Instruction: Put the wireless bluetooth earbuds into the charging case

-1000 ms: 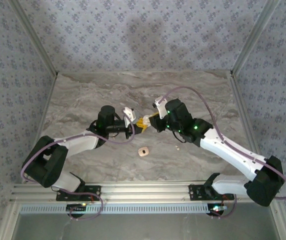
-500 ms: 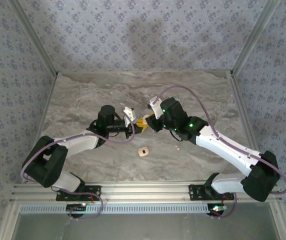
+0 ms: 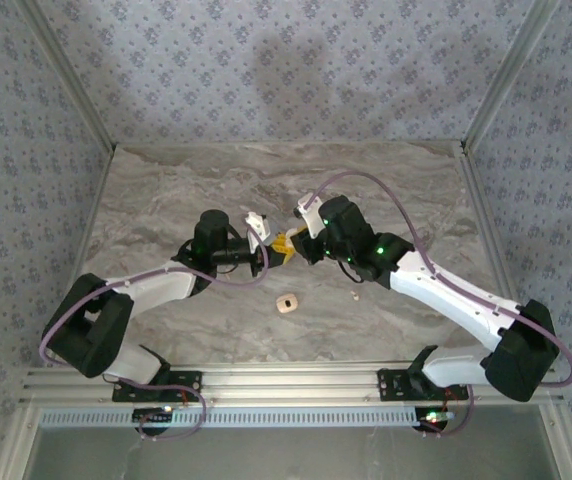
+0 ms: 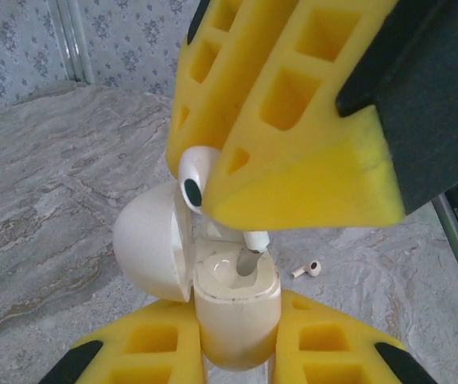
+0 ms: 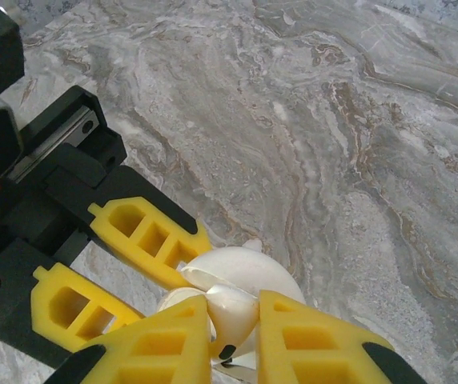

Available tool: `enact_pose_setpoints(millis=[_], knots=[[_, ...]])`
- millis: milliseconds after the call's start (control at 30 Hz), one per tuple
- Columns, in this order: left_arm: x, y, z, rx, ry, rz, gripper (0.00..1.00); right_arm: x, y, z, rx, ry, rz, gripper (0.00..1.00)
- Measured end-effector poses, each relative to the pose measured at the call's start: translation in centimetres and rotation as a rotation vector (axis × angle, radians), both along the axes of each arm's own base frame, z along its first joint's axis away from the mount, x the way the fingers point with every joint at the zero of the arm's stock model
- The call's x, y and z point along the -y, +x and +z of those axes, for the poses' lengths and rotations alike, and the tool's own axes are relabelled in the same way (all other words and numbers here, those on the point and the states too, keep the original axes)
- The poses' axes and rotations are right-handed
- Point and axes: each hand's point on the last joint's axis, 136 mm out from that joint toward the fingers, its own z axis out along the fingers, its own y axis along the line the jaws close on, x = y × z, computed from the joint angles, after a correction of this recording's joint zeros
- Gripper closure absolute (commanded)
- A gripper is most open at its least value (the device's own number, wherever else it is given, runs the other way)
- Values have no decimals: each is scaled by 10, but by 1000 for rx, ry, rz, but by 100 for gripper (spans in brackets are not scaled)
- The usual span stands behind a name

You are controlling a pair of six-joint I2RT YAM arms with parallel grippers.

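The left claw (image 4: 237, 340) is clamped on the case (image 4: 237, 308), one yellow finger on each side of its base. It holds the case upright with the lid (image 4: 153, 248) swung open toward 9 o'clock. The right claw (image 4: 213, 188) reaches in from 12 o'clock and is closed on an earbud (image 4: 193, 172). The white head with its dark tip is pinched between the fingers, and the stem points down into the case's opening.

The left wrist view gives that stem and opening plainly. It also shows a loose earbud (image 4: 307, 270) lying on the table (image 4: 45, 184) at 3 o'clock of the case, apart from it.

The right wrist view looks from the other side. There the rounded back of the lid sits just beyond the right claw's fingertips, and the left claw's two fingers reach in from 9 o'clock. The opening is hidden behind the lid.

From the top, the two claws meet tip to tip a little toward 12 o'clock of the table's middle, and the case between them is too small to make out. A tan piece (image 3: 286, 303) lies at 6 o'clock of them and the loose earbud at about 4 o'clock, both apart from the claws.
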Motion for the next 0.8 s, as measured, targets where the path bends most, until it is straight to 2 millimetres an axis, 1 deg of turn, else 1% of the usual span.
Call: enact_pose_setpoints(millis=[133, 367, 467, 567, 667, 800], knots=[[0, 0, 1, -13, -4, 3, 87, -1, 0, 0, 5, -2, 2, 80], [0, -2, 8, -9, -18, 4, 87, -3, -2, 0, 14, -8, 20, 80], [-1, -2, 10, -10, -21, 6, 87, -4, -3, 1, 19, -12, 31, 78], [-1, -2, 10, -11, -22, 8, 87, -5, -3, 1, 26, -17, 38, 72], [-1, -2, 11, -9, -22, 8, 87, -5, -3, 3, 32, -21, 43, 63], [-1, -2, 12, -4, -24, 12, 87, -6, -4, 6, 28, -14, 55, 55]])
